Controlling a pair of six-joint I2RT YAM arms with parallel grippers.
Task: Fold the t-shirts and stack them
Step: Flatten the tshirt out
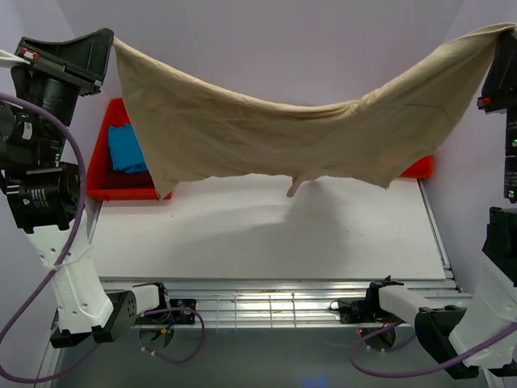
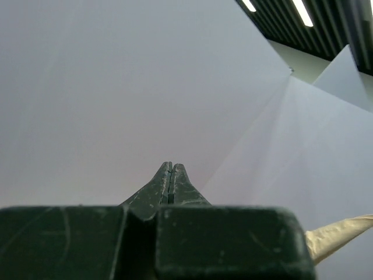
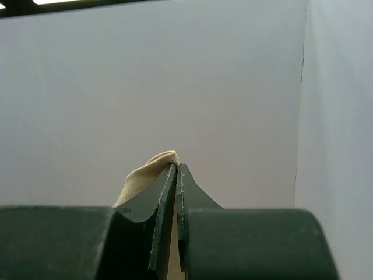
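A tan-beige t-shirt hangs stretched in the air between both arms, sagging in the middle above the table. My left gripper is shut on its top left corner; in the left wrist view the jaws are pressed together and a strip of tan cloth trails at the lower right. My right gripper is shut on the top right corner; in the right wrist view tan cloth bulges out beside the fingertips. A blue t-shirt lies bunched in the red tray. No red t-shirt shows.
The red plastic tray stands at the back of the white table, mostly hidden behind the hanging shirt, with both ends showing. White walls enclose the back and sides. A metal rail runs along the near edge.
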